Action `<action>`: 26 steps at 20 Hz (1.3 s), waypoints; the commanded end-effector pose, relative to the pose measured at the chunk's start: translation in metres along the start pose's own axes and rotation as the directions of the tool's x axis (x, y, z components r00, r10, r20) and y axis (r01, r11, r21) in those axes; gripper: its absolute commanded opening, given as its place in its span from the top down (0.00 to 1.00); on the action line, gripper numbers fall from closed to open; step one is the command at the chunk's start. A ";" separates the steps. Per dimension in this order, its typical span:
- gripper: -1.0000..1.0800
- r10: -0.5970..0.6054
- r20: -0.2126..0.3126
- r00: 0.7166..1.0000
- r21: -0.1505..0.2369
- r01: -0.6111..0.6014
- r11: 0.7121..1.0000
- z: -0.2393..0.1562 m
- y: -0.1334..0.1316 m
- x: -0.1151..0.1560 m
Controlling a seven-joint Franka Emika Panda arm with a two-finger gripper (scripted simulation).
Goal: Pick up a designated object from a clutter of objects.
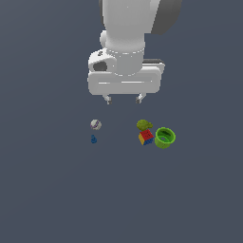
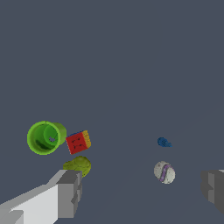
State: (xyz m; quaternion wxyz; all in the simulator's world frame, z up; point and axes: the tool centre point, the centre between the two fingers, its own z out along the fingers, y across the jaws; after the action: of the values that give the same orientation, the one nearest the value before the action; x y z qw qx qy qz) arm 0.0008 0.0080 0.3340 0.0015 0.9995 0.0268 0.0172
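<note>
Five items are counted, one each: blue piece [image 1: 93, 139], ball [image 1: 96, 124], olive lump [image 1: 144, 125], cube [image 1: 146, 136], green cup [image 1: 165, 137]. The blue piece's long axis cannot be told reliably. The pincer [image 1: 123, 99] is held open and empty.

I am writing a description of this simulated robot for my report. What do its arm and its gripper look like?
The arm is glossy white with rounded cylindrical segments and a dark grey section at one side. The gripper has a wide, boxy white body with a dark oval recess and two short grey fingers. In the wrist view the fingers look blocky and light grey. No cables or markings show.
</note>
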 end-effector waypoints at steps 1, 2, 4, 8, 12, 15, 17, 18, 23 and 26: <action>0.04 0.000 0.000 1.000 0.000 0.000 1.000 0.000 0.000 0.000; 0.04 0.001 0.001 1.000 0.001 -0.001 1.000 0.000 0.000 0.000; 0.04 0.008 0.005 1.000 0.005 -0.008 1.000 0.002 0.001 -0.001; 0.04 0.041 0.025 0.999 0.025 -0.042 0.999 0.008 0.004 -0.005; 0.04 0.063 0.036 0.997 0.034 -0.064 0.997 0.010 0.004 -0.008; 0.04 0.061 0.034 0.998 0.033 -0.062 0.998 0.009 0.004 -0.008; 0.04 0.055 0.033 0.998 0.032 -0.056 0.998 0.011 0.005 -0.007; 0.04 0.052 0.033 0.998 0.032 -0.053 0.998 0.012 0.006 -0.007; 0.04 0.023 0.032 0.999 0.035 -0.024 0.999 0.025 0.014 -0.006; 0.04 -0.004 0.031 1.000 0.036 0.003 0.999 0.037 0.021 -0.005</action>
State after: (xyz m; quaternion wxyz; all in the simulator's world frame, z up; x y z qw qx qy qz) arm -0.0021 -0.0097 0.3033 -0.0159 0.9996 0.0222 0.0012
